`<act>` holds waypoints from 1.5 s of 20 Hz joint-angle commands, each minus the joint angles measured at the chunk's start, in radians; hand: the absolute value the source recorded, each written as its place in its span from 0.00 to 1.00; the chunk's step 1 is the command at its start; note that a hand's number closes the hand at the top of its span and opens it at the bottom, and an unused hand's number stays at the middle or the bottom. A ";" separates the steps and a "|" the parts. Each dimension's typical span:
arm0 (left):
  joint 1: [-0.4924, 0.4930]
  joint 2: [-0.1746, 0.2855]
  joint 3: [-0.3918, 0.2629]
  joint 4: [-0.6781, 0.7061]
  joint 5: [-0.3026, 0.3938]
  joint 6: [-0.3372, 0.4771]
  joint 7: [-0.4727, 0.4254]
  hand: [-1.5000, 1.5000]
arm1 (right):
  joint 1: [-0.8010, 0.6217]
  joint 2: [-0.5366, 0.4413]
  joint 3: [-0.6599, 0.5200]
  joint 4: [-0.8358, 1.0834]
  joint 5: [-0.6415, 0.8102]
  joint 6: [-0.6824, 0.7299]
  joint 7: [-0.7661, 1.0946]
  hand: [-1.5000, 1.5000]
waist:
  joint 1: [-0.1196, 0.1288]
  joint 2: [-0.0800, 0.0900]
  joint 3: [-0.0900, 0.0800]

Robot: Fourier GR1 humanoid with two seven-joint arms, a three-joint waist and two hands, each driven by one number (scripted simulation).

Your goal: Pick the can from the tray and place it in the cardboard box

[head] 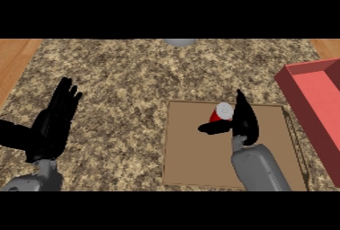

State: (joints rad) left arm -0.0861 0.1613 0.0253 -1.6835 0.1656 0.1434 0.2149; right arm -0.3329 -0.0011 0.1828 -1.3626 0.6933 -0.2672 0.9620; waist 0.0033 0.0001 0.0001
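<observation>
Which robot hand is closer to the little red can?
Right. The right hand is right beside the can on the tray, fingers along its right side, thumb on its near side. The left hand rests open far to the left, off the tray.

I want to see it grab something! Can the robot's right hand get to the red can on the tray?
Probably yes. The right hand is close beside the can on the tray, its fingers straight at the can's right, thumb on its near side. Nothing stands between them.
</observation>
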 commanded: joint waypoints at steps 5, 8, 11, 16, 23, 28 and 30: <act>-0.010 -0.017 0.022 0.028 -0.016 -0.026 -0.020 0.50 | 0.019 0.001 0.049 0.043 0.039 -0.058 -0.057 1.00 | 0.000 0.000 0.000; -0.081 -0.028 0.036 0.132 -0.024 -0.019 -0.054 0.50 | 0.000 -0.015 0.036 0.049 0.092 0.004 -0.057 1.00 | -0.004 0.001 0.000; -0.011 -0.006 0.030 -0.025 -0.008 -0.033 0.044 0.50 | -0.016 -0.025 0.040 0.011 0.134 0.028 -0.033 1.00 | 0.000 -0.001 0.000; -0.069 -0.020 0.034 0.052 -0.026 -0.013 0.002 0.50 | 0.011 -0.026 0.260 0.029 0.200 0.119 -0.203 1.00 | 0.010 0.002 0.000; -0.020 0.002 0.049 0.028 0.000 -0.056 -0.013 0.50 | 0.038 -0.124 0.507 -0.054 0.319 0.235 -0.390 1.00 | 0.002 -0.004 -0.001; -0.021 0.005 0.071 0.052 0.003 -0.059 -0.012 0.50 | 0.014 -0.190 0.486 -0.280 0.334 0.379 -0.386 1.00 | -0.005 -0.003 -0.001; -0.043 -0.020 0.048 0.051 -0.022 -0.030 -0.003 0.50 | 0.027 -0.179 0.533 -0.351 0.399 0.396 -0.347 1.00 | -0.008 -0.003 -0.001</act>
State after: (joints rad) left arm -0.1087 0.1481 0.0681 -1.6473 0.1506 0.1031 0.2111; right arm -0.3015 -0.1584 0.6838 -1.5907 1.0464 0.0503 0.6052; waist 0.0001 -0.0040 -0.0009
